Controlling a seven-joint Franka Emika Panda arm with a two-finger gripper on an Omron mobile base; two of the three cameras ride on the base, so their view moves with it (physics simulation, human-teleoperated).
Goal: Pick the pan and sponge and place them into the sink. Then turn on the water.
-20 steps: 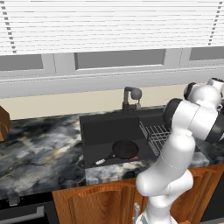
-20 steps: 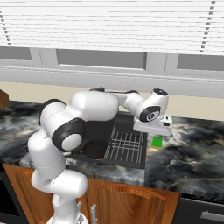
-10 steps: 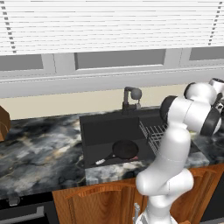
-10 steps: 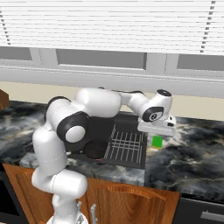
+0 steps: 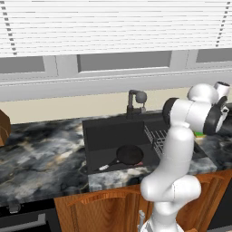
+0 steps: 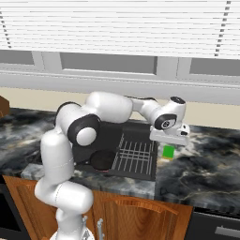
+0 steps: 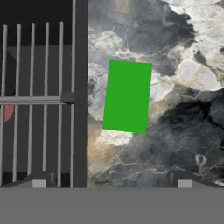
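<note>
Since the pan is already lying in the sink, with its handle pointed toward the front-left corner, the sponge is the thing left to be dealt with; it's lying flat on the marble table, just beside the sink's right edge, next to the wire rack; the hand is hung over it with its fingers spread wide and nothing between them; no water is seen at the faucet yet.

What could go wrong, as a guess: the sponge is seen a bit right of the midline between the two fingertips in the hand view, so if the hand is lowered straight down, the block could be caught off-centre and twisted, or nudged sideways instead of pinched; it's also turned slightly against the fingers, so a corner grip could be ended up with, and the thing could be squirted out when squeezed.

The sink rim is close too; a finger lowered on that side might be clipped on the edge or on the rack bars if the hand is shifted too far that way.

A soft little block could also be dropped short of the basin and left on the rim.
</note>
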